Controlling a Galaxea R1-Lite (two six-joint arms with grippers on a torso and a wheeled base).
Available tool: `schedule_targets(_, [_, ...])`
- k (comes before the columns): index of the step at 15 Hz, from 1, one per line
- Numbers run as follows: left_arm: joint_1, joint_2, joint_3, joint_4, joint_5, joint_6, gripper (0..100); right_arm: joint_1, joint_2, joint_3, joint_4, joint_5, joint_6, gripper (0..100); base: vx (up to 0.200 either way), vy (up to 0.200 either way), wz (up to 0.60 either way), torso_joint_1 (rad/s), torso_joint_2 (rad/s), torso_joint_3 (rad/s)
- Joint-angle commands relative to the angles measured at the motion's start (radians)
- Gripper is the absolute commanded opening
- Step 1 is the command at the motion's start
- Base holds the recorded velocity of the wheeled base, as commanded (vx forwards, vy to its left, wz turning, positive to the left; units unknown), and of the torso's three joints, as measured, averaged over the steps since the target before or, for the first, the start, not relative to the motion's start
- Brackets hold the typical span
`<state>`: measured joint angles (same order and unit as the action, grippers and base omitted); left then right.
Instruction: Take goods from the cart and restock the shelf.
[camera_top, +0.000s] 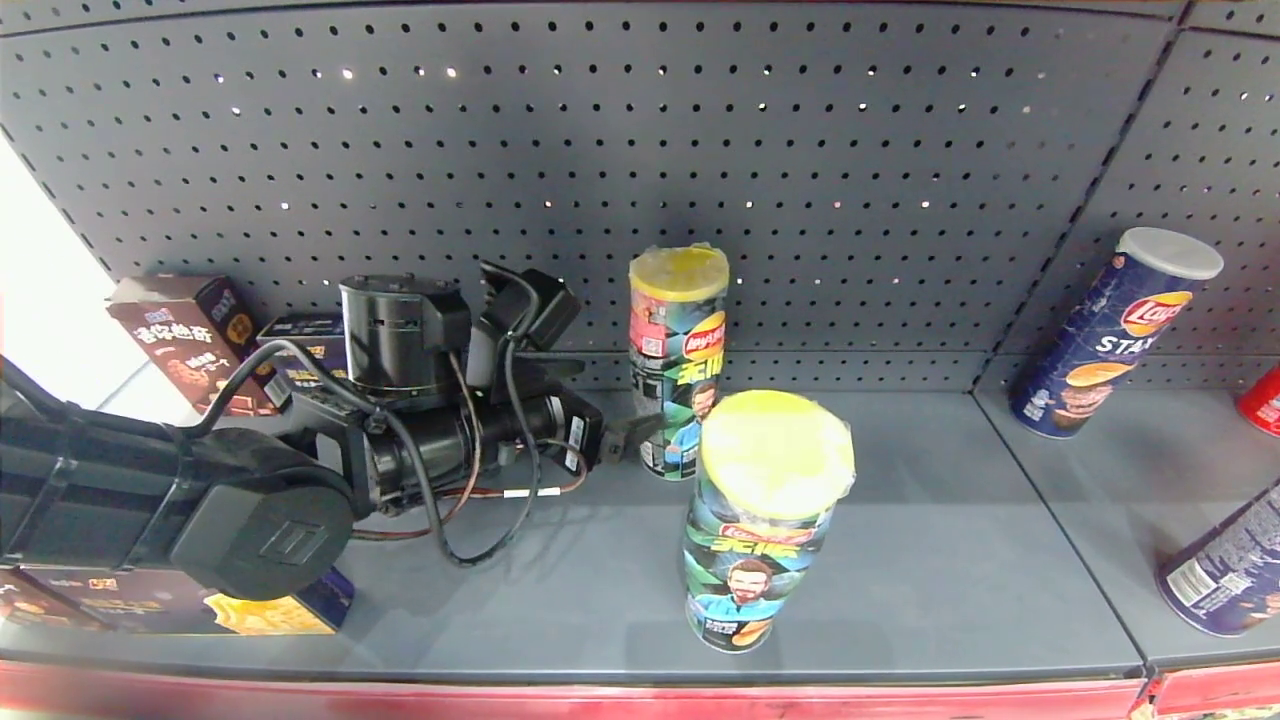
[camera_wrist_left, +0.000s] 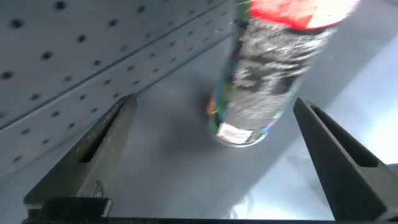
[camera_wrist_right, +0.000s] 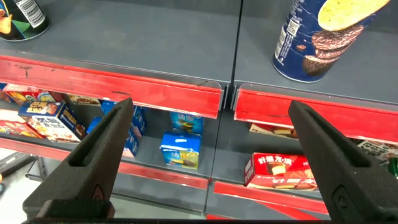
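Surveying the grey sheet-metal shelf (camera_top: 950, 560), you have a smooth matte deck backed by a perforated panel (camera_top: 800, 150) of evenly punched round holes. Two cylindrical chip canisters stand upright on it. Each has a glossy printed wall in green and black and a yellow plastic lid. The far canister (camera_top: 678, 360) stands close to the panel; the near canister (camera_top: 765, 520) is to its right, toward the shelf's front edge.

Your left gripper (camera_top: 632, 438) lies low over the deck, just beside the left of the far canister's base. Its flat, dark, wedge-shaped fingers (camera_wrist_left: 106, 143) are spread wide and hold nothing. From the left wrist, the far canister (camera_wrist_left: 267, 74) sits ahead of the fingertips, in line with the gap and clear of both fingers, though it is blurred there.

Your right gripper (camera_wrist_right: 210, 106) is also spread wide and empty, hanging in front of a red shelf lip (camera_wrist_right: 124, 78).

A blue canister (camera_top: 1110, 335) stands near the panel at far right, and brown cartons (camera_top: 190, 340) stand at far left.
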<state>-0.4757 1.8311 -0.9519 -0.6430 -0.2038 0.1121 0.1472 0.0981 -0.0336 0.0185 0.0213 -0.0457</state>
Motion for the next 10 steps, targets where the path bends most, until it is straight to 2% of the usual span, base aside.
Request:
schedule_targets(1, [0.017, -0.001, -0.005, 0.016, 0.011, 0.001, 100, 0.000, 0.002, 0.000, 0.000, 0.000, 0.000, 100, 0.000, 0.000, 0.00, 0.000, 0.00, 0.000])
schedule_targets(2, [0.017, -0.001, -0.005, 0.016, 0.011, 0.001, 100, 0.000, 0.002, 0.000, 0.000, 0.000, 0.000, 100, 0.000, 0.000, 0.00, 0.000, 0.00, 0.000])
schedule_targets(3, [0.020, 0.001, -0.039, 0.022, 0.049, 0.001, 100, 0.000, 0.002, 0.000, 0.000, 0.000, 0.000, 100, 0.000, 0.000, 0.00, 0.000, 0.00, 0.000])
schedule_targets(5, [0.020, 0.005, -0.062, 0.023, 0.067, 0.000, 100, 0.000, 0.002, 0.000, 0.000, 0.000, 0.000, 100, 0.000, 0.000, 0.00, 0.000, 0.00, 0.000])
schedule_targets(10, [0.026, 0.010, -0.064, 0.023, 0.086, 0.000, 100, 0.000, 0.002, 0.000, 0.000, 0.000, 0.000, 100, 0.000, 0.000, 0.00, 0.000, 0.00, 0.000])
